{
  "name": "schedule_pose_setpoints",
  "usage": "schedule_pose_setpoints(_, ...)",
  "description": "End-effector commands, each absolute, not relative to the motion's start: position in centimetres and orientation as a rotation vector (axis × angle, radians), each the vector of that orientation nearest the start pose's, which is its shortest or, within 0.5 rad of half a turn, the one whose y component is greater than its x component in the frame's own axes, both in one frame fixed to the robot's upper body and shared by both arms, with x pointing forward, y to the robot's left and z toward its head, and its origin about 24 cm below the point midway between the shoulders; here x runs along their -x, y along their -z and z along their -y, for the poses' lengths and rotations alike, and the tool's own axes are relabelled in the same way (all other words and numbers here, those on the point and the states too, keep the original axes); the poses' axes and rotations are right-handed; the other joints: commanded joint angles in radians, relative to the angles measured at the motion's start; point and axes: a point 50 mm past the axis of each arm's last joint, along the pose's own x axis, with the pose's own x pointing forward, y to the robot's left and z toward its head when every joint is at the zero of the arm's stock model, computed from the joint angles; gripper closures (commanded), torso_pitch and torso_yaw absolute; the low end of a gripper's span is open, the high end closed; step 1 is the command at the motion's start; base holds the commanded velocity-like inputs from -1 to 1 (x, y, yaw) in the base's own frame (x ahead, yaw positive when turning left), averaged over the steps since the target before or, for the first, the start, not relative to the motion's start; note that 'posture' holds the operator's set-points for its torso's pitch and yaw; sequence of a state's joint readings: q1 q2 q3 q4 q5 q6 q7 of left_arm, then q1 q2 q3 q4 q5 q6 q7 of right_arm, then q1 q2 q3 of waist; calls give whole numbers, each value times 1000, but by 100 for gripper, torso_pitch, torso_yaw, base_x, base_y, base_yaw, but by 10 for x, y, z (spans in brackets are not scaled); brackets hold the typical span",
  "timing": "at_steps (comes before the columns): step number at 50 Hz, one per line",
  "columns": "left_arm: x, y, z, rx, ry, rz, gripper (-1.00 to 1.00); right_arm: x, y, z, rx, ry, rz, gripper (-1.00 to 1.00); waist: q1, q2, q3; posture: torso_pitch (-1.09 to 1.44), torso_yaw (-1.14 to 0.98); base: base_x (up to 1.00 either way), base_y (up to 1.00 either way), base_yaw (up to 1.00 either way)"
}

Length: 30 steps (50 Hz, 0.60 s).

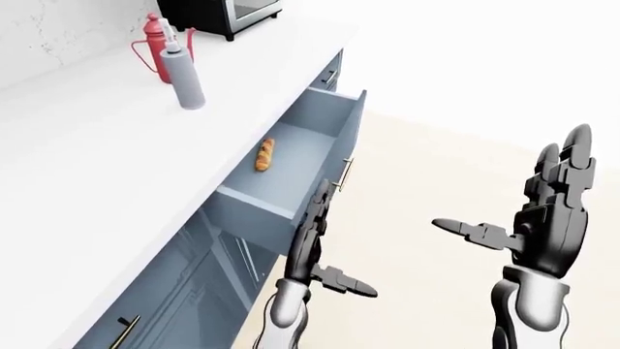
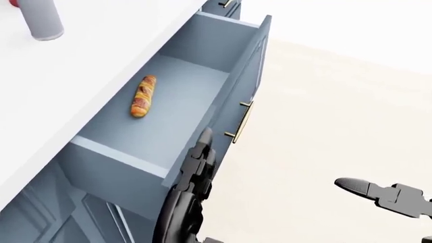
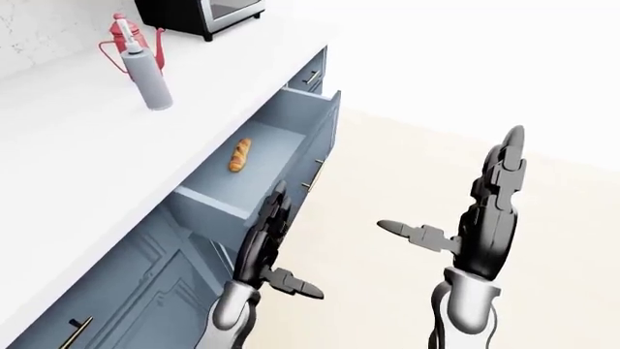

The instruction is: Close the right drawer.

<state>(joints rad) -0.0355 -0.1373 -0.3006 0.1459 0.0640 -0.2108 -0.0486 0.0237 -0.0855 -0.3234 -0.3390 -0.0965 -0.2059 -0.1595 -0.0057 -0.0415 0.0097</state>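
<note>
In the left-eye view my left robot hand [image 1: 312,243] lies flat, fingers straight and spread from the thumb, against the face of the right drawer [image 1: 296,163], just below its slim brass handle [image 1: 343,174]. The drawer is a smooth grey-blue box, pulled well out from under the matte white table [image 1: 87,174]. A small browned bread roll [image 1: 264,155] lies on its floor. My right robot hand [image 1: 543,218] stands open in the air, fingers up, thumb out sideways, well apart from the drawer. On the table stand a grey cylindrical bottle [image 1: 181,74], a red kettle [image 1: 155,45] and a dark oven [image 1: 223,11].

In the head view the drawer's flat panelled sides and grey-blue floor [image 2: 338,116] show plainly.

The right-eye view adds a speckled white wall [image 3: 38,29] behind the table.
</note>
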Motion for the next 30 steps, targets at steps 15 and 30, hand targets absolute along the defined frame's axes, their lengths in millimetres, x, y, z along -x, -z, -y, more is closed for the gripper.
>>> schedule_pose_setpoints(15, -257, -55, -59, 110, 221, 158, -100, -215, -154, 234, 244, 450, 619, -100, 6, -7, -16, 0, 0, 0, 0, 0)
schedule_pose_setpoints(30, -271, -50, -70, 140, 134, 108, -100, -214, -155, 234, 244, 449, 620, -100, 5, -5, -16, 0, 0, 0, 0, 0)
